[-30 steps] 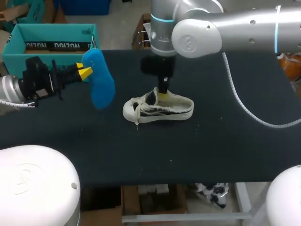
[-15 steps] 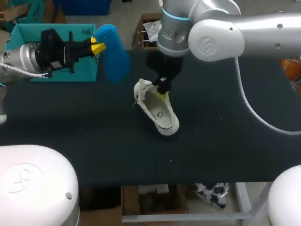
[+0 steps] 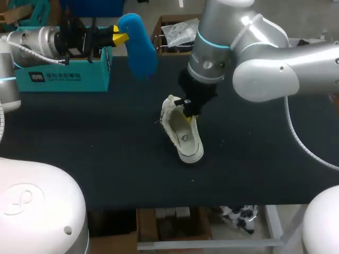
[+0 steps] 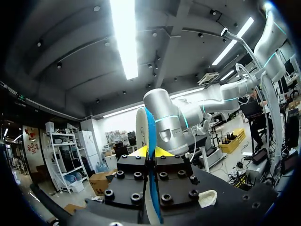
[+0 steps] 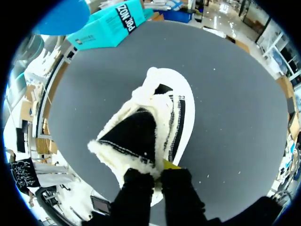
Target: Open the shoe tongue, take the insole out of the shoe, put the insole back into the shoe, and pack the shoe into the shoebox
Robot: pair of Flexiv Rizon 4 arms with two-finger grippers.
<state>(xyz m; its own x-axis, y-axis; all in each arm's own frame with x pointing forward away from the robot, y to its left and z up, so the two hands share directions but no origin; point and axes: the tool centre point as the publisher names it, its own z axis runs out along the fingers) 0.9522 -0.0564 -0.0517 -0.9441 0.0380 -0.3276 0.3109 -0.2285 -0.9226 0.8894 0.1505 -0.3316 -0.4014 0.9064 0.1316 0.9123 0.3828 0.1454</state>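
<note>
A white shoe [image 3: 184,135] lies on the dark table, toe toward the back edge, its opening facing up. My right gripper [image 3: 188,110] comes down from above and is shut on the fleecy edge of the shoe's opening. In the right wrist view the shoe [image 5: 157,123] shows its black inside ahead of the right gripper [image 5: 161,173]. My left gripper [image 3: 121,38] is shut on a blue insole [image 3: 140,46], held in the air behind and left of the shoe. In the left wrist view the insole [image 4: 146,129] stands edge-on between the yellow tips of the left gripper [image 4: 150,152].
A teal shoebox [image 3: 64,75] stands open at the table's back left, under my left arm; it also shows in the right wrist view [image 5: 111,23]. Bare dark table surface [image 3: 106,148] lies left of and in front of the shoe.
My right gripper has turned the shoe from lying crosswise to pointing toe-back and shifted it slightly right. My left gripper has lifted the insole up, back and right.
</note>
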